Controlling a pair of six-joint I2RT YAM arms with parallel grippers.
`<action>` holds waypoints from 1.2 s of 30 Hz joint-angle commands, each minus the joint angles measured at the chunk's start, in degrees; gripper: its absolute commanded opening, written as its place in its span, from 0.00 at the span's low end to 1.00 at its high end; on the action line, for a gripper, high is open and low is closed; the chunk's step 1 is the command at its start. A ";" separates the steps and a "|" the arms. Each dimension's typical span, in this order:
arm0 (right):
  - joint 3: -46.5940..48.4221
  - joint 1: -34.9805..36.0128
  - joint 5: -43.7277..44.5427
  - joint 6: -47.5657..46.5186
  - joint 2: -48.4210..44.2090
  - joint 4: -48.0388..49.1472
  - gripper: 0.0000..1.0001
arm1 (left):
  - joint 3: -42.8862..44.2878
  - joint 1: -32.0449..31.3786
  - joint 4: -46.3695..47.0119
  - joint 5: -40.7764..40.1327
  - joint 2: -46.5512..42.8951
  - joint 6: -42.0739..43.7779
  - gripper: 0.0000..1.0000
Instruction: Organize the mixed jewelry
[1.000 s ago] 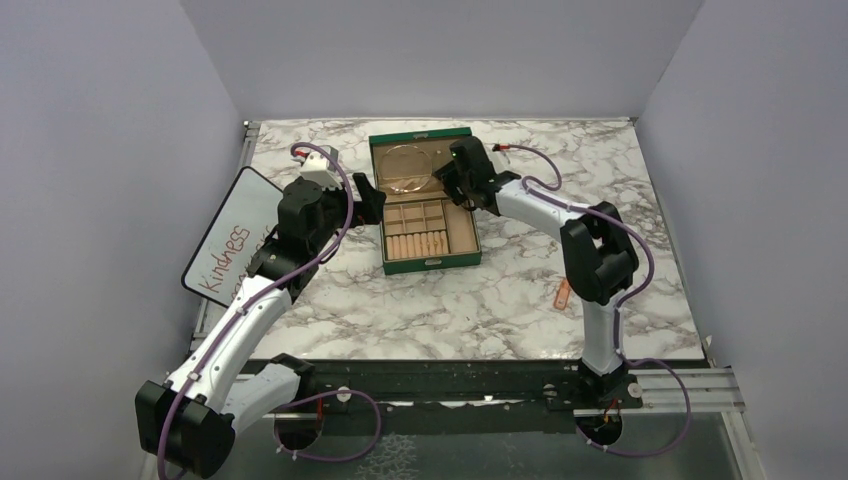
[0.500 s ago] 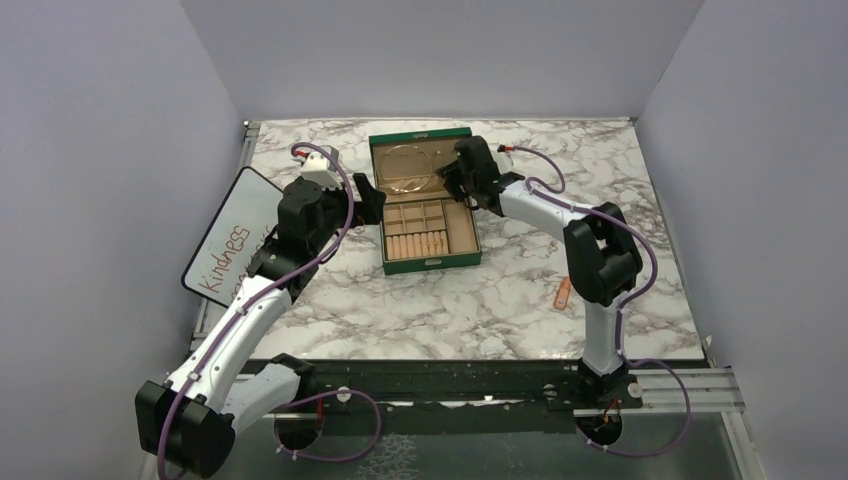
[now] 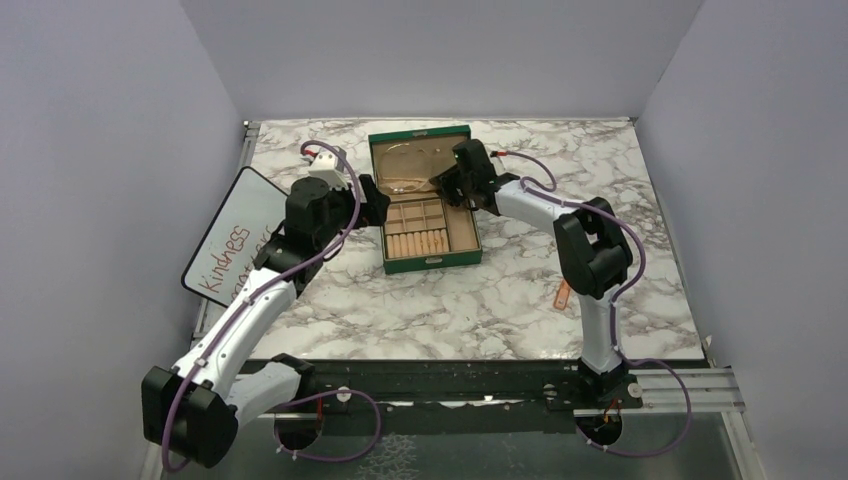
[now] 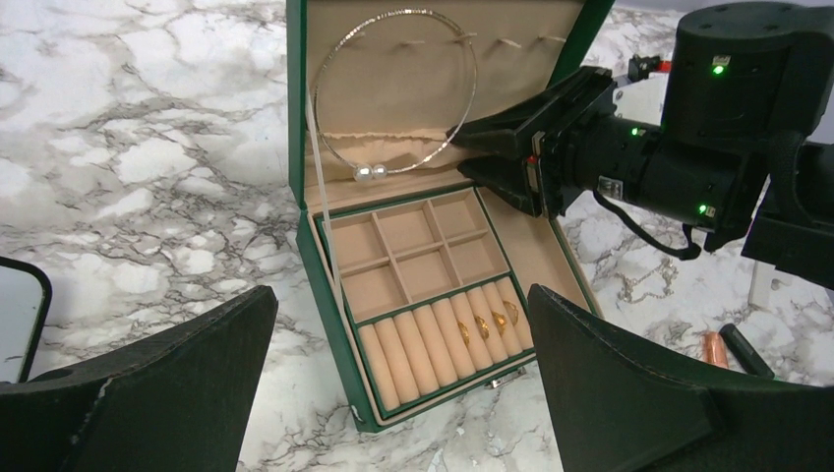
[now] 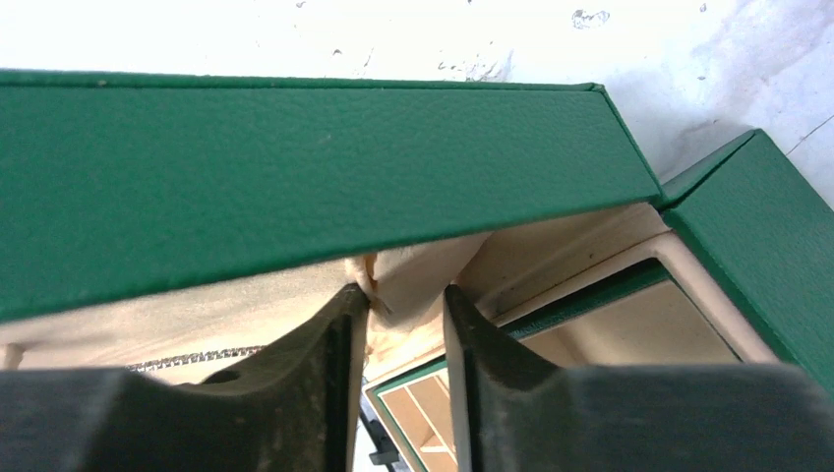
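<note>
The green box [image 3: 430,263] lies open mid-table, its lid standing up at the back. In the left wrist view the box [image 4: 295,98] holds the thin necklace loop [image 4: 408,93] against the lid lining, and a few tiny gold rings [image 4: 487,323] sit in the ring rolls. My left gripper [image 4: 403,305] is wide open and empty, hovering just left of the box [image 3: 375,200]. My right gripper [image 3: 440,183] reaches into the lid at the loop's right end. In its own view its jaws [image 5: 405,300] stand narrowly apart at the beige pocket fabric under the green lid [image 5: 295,167], the loop's wire [image 5: 197,360] beside the left finger.
A thin silver chain [image 4: 644,285] lies on the marble right of the box, with an orange marker [image 4: 715,349] and a black highlighter [image 4: 745,349] nearby. The orange marker also shows by the right arm [image 3: 563,293]. A "Kindness" whiteboard [image 3: 232,240] leans at the left edge.
My left arm has barely moved. My right gripper has shifted slightly down.
</note>
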 commanded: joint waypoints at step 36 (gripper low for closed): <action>-19.31 0.07 -11.83 -19.92 -0.95 28.77 0.01 | 10.47 -8.74 17.92 -20.61 36.84 -15.34 0.57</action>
